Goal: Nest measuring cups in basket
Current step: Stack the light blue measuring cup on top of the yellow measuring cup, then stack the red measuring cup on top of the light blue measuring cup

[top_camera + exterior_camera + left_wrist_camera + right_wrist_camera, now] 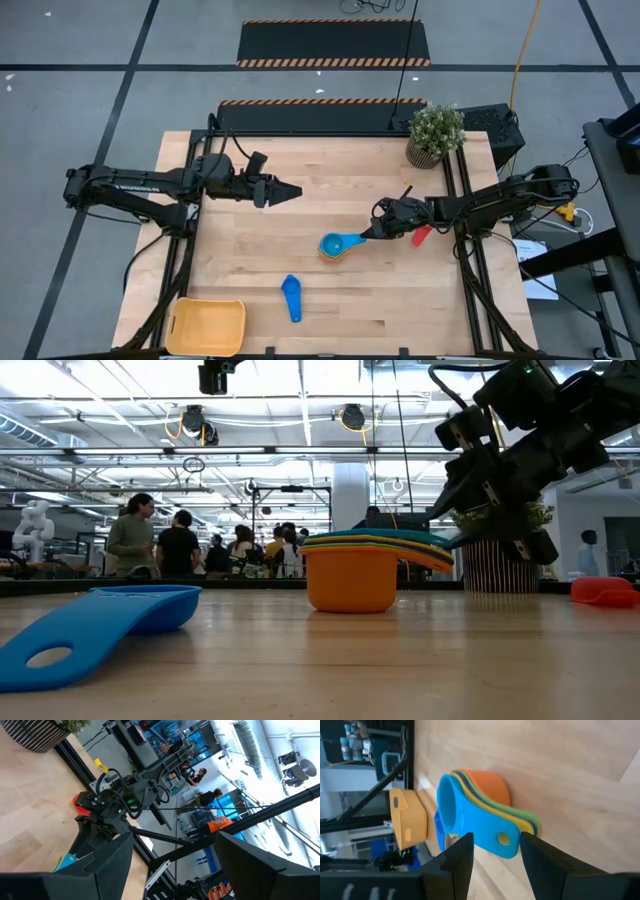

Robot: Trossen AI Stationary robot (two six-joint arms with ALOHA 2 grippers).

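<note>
Stack (pixel 334 245): nested cups, blue on top, orange at bottom, standing mid-tabletop.
Right gripper (pixel 374 232): released, fingers (pixel 456 855) either side of the stack's handles.
Blue cup (pixel 291 297): alone, near edge.
Red cup (pixel 421 235): right of the stack.
Basket (pixel 207 327): near-left corner.
Left gripper (pixel 290 193): released, above far-left tabletop.

Nested stack of measuring cups (pixel 335 245) on the table (pixel 330 170) just ahead of the right gripper (pixel 381 231), stack's handles between its fingertips, a single cup (pixel 422 235) beside its wrist, another cup (pixel 291 297) beyond the stack, basket (pixel 208 326) farther off at the table corner, potted plant (pixel 435 133) behind, left gripper (pixel 292 192) well apart.
</note>
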